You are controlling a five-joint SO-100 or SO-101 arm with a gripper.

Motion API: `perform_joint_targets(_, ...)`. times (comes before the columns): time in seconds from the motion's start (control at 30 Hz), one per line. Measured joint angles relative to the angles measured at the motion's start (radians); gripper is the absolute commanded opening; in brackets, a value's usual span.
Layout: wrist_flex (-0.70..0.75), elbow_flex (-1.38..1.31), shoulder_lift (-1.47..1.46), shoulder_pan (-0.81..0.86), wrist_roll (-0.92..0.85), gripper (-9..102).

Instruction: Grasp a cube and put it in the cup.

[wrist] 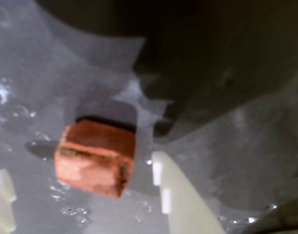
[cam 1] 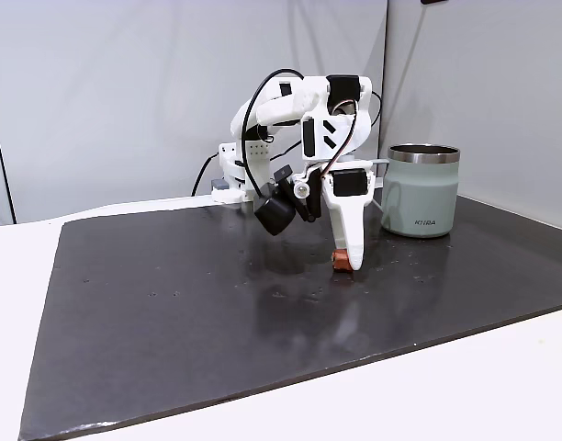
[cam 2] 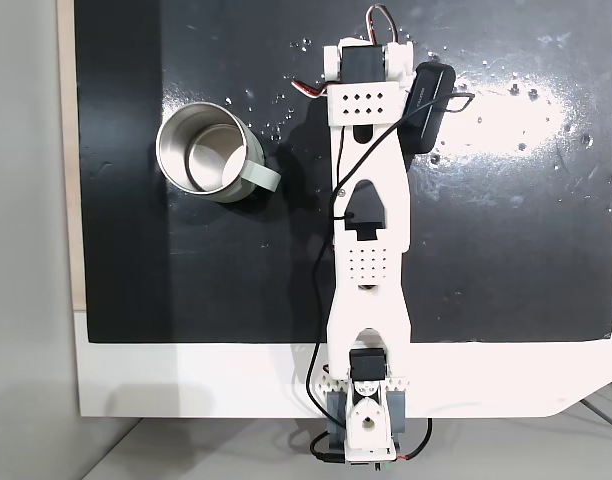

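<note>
Two pale fingers [wrist: 183,204] of your claw [wrist: 83,190] stand spread in the wrist view, one at each side of the cube [wrist: 96,157], and neither touches it yet. That spacing makes sense: the cube sits between them so a closing pinch can catch its side faces. It lies skewed to the fingers, nearer the right-hand one in that view, so you may judge that it will turn a little as the fingers close.

In a fixed view from the side, the claw [cam 1: 347,263] points steeply down with its tip at the dark mat [cam 1: 217,312], and the cube [cam 1: 338,260] shows rust-orange just beside the white finger [cam 1: 350,234], resting on the mat.

Further out, the cup [cam 1: 420,190] stands upright on the mat, well apart from the cube, mouth open. From above, the cup [cam 2: 208,155] shows its bare steel rim and nothing inside; its handle points toward the arm [cam 2: 371,250]. The mat covers most of the white tabletop [cam 1: 24,303].
</note>
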Motion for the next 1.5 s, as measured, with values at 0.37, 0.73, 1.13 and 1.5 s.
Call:
perform_joint_targets(0.37, 0.014, -0.017, -0.021, 0.003, -0.012, 20)
perform_joint_targets(0.73, 0.014, -0.017, -0.021, 0.009, -0.011, 3)
perform_joint_targets(1.13, 0.044, 0.031, 0.152, 0.009, -0.011, 2)
perform_joint_targets(1.5, 0.044, 0.267, 0.703, 0.009, -0.034, 2)
